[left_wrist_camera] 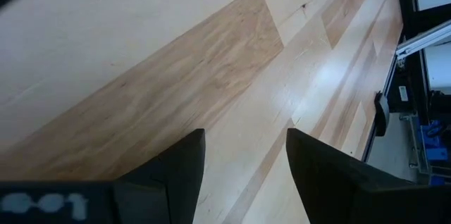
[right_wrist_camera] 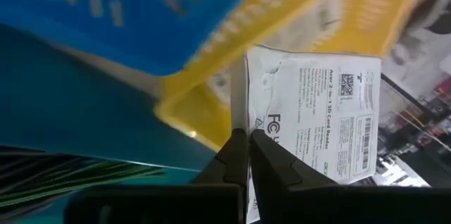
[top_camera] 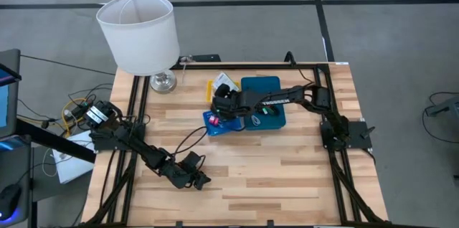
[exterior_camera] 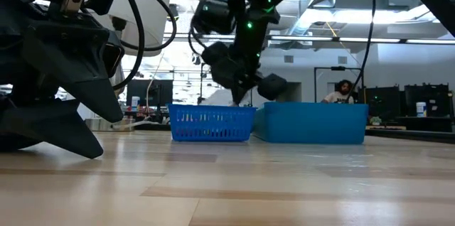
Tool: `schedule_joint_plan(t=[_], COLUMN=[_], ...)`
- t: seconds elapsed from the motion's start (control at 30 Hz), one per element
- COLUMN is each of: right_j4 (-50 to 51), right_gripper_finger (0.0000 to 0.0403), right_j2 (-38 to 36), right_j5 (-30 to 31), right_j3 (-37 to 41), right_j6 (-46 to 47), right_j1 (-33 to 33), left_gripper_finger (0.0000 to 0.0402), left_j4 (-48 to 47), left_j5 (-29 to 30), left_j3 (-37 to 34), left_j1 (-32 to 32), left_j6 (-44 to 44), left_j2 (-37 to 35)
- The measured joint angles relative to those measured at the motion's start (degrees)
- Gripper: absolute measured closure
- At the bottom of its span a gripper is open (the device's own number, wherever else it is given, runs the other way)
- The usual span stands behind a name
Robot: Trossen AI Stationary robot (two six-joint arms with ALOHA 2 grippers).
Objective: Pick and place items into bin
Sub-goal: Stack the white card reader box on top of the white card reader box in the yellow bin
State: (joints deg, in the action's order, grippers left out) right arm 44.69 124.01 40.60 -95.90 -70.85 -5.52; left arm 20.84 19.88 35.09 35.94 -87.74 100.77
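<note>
A: Right gripper [right_wrist_camera: 248, 146] — position?
B: Raised over the trays at the table's far middle, above the yellow tray [right_wrist_camera: 296, 34] and blue tray [exterior_camera: 211, 123]. Fingers pinched tight on the edge of a white packet [right_wrist_camera: 317, 122]; printed text and a barcode show on it.
A: Packet touching a tray?
B: Cannot tell. In the right wrist view it hangs in front of the yellow tray, the blue one just beside that.
A: Teal tray [top_camera: 267, 88]?
B: Beside the blue one, under the right arm; a green piece [top_camera: 265, 110] lies in it.
A: Left gripper [left_wrist_camera: 243, 175]?
B: Low over bare table [top_camera: 287, 178] near the front left — fingers partly open, nothing between them.
A: Anything else?
B: Lampshade [top_camera: 140, 33] at the far left corner.
</note>
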Motion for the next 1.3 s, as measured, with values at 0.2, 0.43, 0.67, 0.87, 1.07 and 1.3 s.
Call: schedule_joint_plan(t=[0.2, 0.43, 0.67, 0.87, 1.07, 1.3], right_j4=[0.0, 0.3, 0.3, 0.3, 0.8, 10.7], right_gripper_finger=[0.0403, 0.0394, 0.0346, 0.0324, 0.0321, 0.0325], right_j2=[0.0, 0.0, 0.0, 0.0, -0.5, -8.2], right_j5=[1.2, 1.5, 1.5, 3.3, 10.4, 6.1], right_j3=[0.7, 0.7, 0.7, 0.7, -0.7, -9.0], right_j6=[0.2, 0.3, 0.3, 0.4, 2.8, 23.2], right_j1=[0.0, 0.0, 0.0, 0.0, 0.1, 1.3], left_gripper_finger=[0.0212, 0.0212, 0.0212, 0.0212, 0.0212, 0.0212], left_j4=[0.0, 0.0, 0.0, 0.0, 0.0, -7.3], left_j5=[0.0, 0.0, 0.0, 0.0, 0.1, 2.2], left_j3=[0.0, 0.0, 0.0, 0.0, 0.0, -0.6], left_j1=[0.0, 0.0, 0.0, 0.0, 0.0, -1.3], left_j6=[0.0, 0.0, 0.0, 0.0, 0.3, 9.4], left_j2=[0.0, 0.0, 0.0, 0.0, -0.2, -6.6])
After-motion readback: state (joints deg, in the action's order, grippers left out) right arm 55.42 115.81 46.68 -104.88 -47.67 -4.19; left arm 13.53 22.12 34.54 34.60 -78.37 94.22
